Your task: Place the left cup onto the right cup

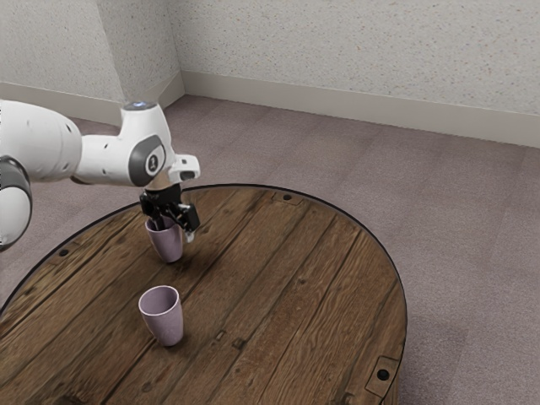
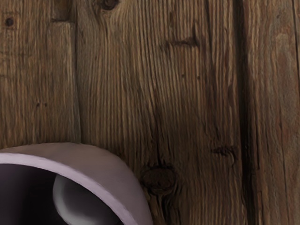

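Pincer (image 1: pixel 173 224) is down on the rim of the left cup (image 1: pixel 167 245), the far one in the exterior view. Can't tell if it's apart or clamped on the wall. Top-down at the rim makes sense: mouth is up, the wall is thin, and a rim hold leaves the base free to drop into the other cup. Left cup looks upright and, I'd judge, is standing on the bench (image 1: pixel 295 278), not lifted yet. In the wrist view its rim (image 2: pixel 93 173) sits right under the hand, with bare planks beyond. Right cup (image 1: pixel 162 316) stands upright, mouth up, near the left cup but apart from it, closer to the camera. The boards between them are bare, so nothing blocks a lift-and-carry. Both cups are toward the exterior view's left part of the round bench, well in from its dark edge, with lots of open wood toward the exterior view's right. Main risk, I'd say: clipping the right cup's rim if the lift is too low.
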